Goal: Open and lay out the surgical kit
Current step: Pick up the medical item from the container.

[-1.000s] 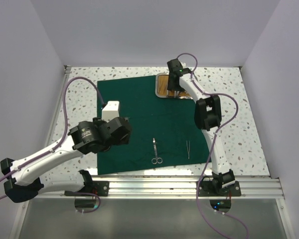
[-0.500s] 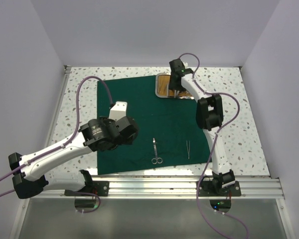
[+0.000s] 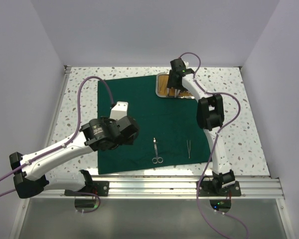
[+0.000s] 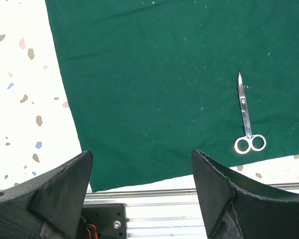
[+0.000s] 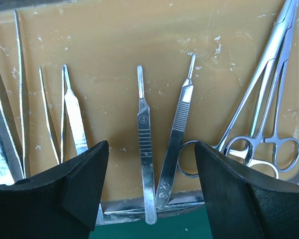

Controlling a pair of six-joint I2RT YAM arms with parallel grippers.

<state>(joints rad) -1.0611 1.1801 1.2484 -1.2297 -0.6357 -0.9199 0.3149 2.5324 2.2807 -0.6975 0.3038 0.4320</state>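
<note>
The dark green cloth (image 3: 139,114) lies spread flat on the table. Small silver scissors (image 3: 155,152) and tweezers (image 3: 189,148) lie on its near part; the scissors also show in the left wrist view (image 4: 246,117). The steel tray (image 3: 162,85) with tan-gold lining (image 5: 114,59) sits at the cloth's far edge. My right gripper (image 5: 149,189) is open above the tray's near rim, straddling two scalpel handles (image 5: 145,149); forceps (image 5: 261,124) and tweezers (image 5: 50,114) lie beside them. My left gripper (image 4: 142,194) is open and empty above the cloth's near left edge.
The speckled white table (image 3: 239,114) shows around the cloth. An aluminium rail (image 3: 164,186) runs along the near edge, also seen in the left wrist view (image 4: 154,209). White walls close in the left, right and back.
My left arm has swung right and slightly forward over the cloth's left part, then nearly stopped. My right gripper stays over the tray with little movement.
</note>
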